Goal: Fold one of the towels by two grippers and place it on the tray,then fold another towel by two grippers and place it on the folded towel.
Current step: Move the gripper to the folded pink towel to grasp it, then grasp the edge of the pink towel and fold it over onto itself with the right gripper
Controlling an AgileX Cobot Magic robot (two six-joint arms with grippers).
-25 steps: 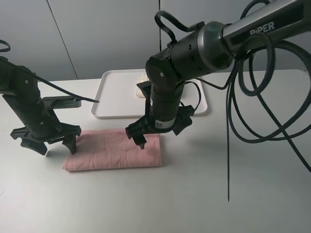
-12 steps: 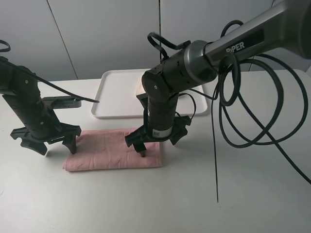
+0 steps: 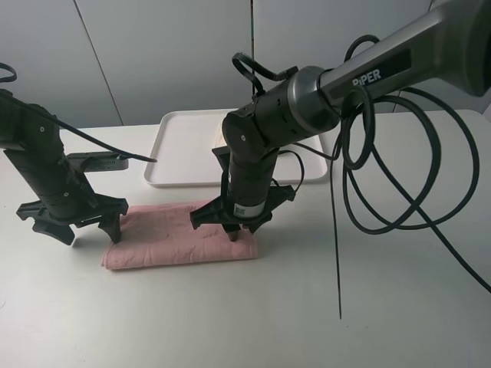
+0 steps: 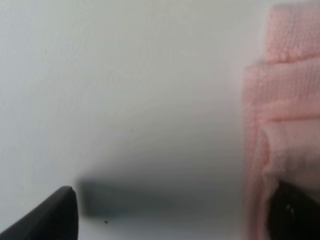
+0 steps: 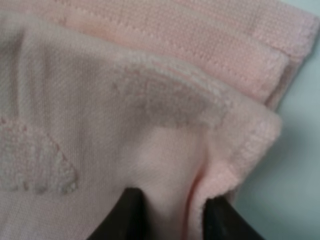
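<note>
On towel #2 imo: cream towel (image 3: 219, 136) seems already on the tray (image 3: 176, 149) (mostly hidden behind the arm), and the pink towel (image 3: 169, 241) lies as a strip on the table (image 3: 307, 307) just in front. Right gripper (image 3: 234, 232) has its jaws pinched on a ridge of pink cloth near the right end. Left gripper (image 3: 90, 228) is wide open at the left end, one finger over bare table, other at the towel's edge, gripping nothing. Next, right needs to lift its end & fold it back alone, left staying open and still, w/o slipping.

White tabletop (image 3: 399, 307); grey panelled wall (image 3: 169, 54) behind (thin dark seams).
</note>
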